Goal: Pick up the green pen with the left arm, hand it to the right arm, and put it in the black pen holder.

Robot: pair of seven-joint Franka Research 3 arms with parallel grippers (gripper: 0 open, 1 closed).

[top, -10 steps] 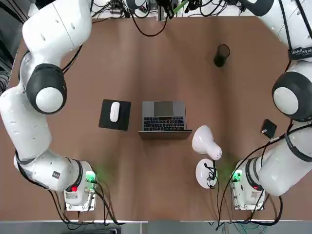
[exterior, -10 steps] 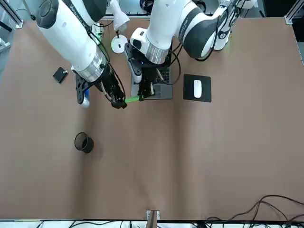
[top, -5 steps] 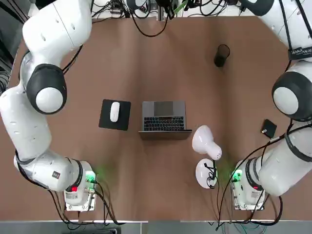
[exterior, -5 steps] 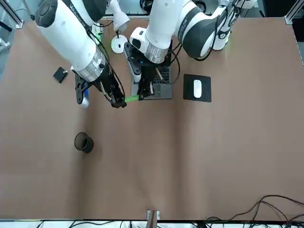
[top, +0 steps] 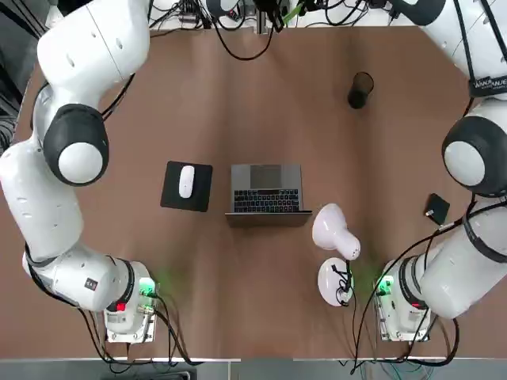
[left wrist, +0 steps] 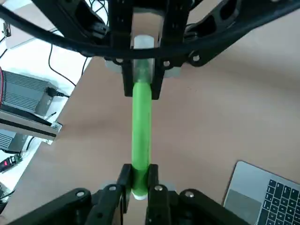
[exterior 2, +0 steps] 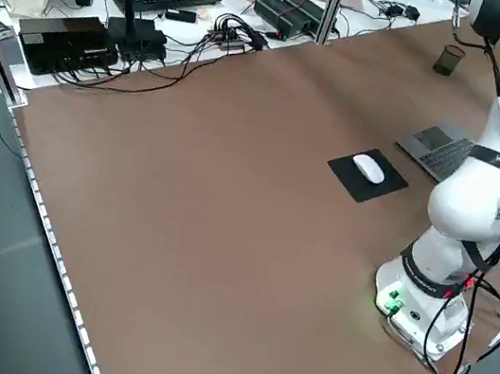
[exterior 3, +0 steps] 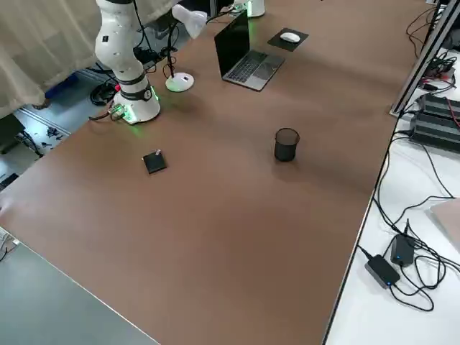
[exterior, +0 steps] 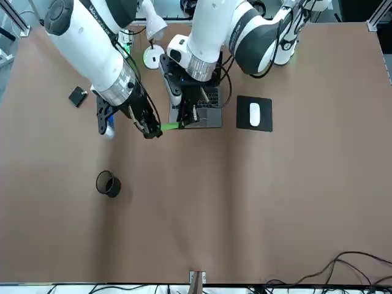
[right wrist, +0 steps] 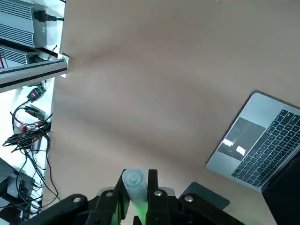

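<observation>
The left gripper [left wrist: 139, 180] pinches one end of the green pen [left wrist: 141, 124] above the counter [exterior: 202, 202], while the right gripper [right wrist: 139, 194] is closed on its other end. The black pen holder [exterior: 108, 184] stands on the counter, well apart from both.

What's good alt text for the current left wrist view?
Bright green pen spanning two black grippers above a brown table: the left gripper is shut on one end, the right gripper on the other. Part of an open laptop shows beyond, with a white surface holding cables and grey boxes at the other side.
</observation>
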